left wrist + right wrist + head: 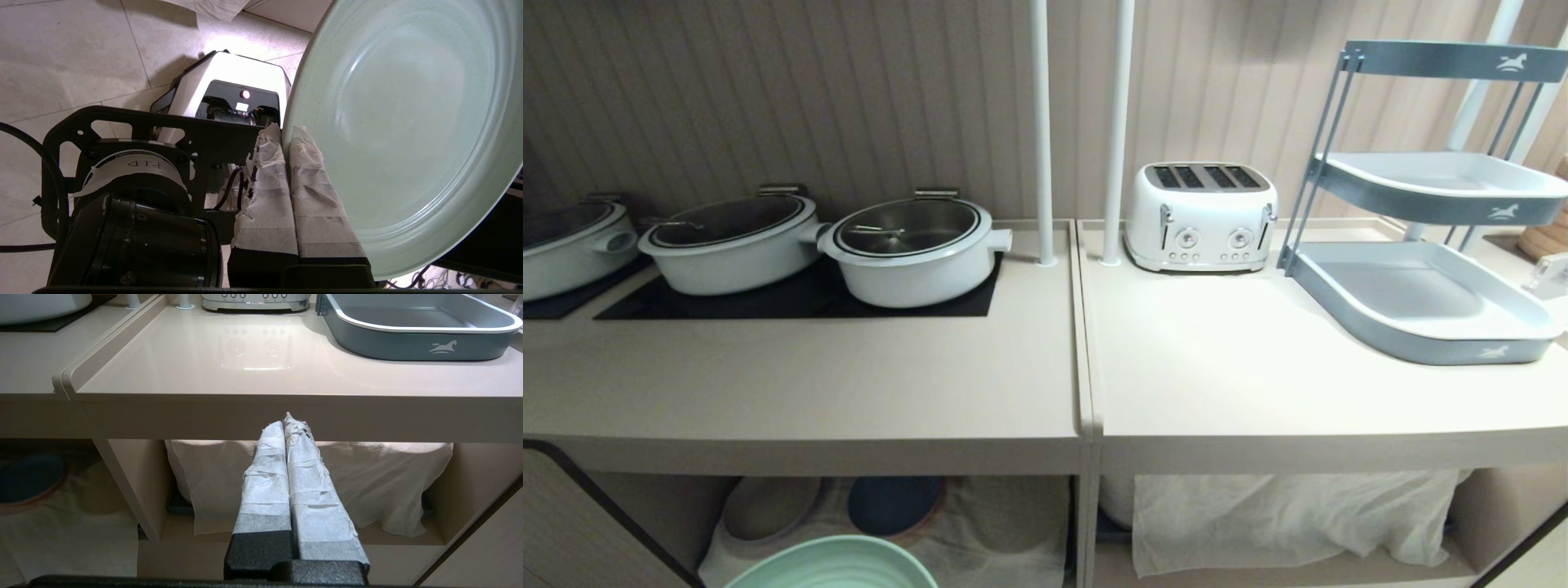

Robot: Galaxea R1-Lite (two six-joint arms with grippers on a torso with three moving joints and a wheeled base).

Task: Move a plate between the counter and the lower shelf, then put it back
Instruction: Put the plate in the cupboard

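- Mint-green, the plate [833,565] sits at the near bottom edge of the head view, in front of the lower shelf [1013,523], below the counter's [800,392] front edge
- Only the left wrist view shows the left gripper [286,136] clamped tight on the plate's rim, with floor tiles [61,53] beneath
- Right gripper [284,420] hangs level before the neighbouring cream top [261,359], jaws pressed together, holding nothing
- Bare worktop stretches back to the white pots [915,249]
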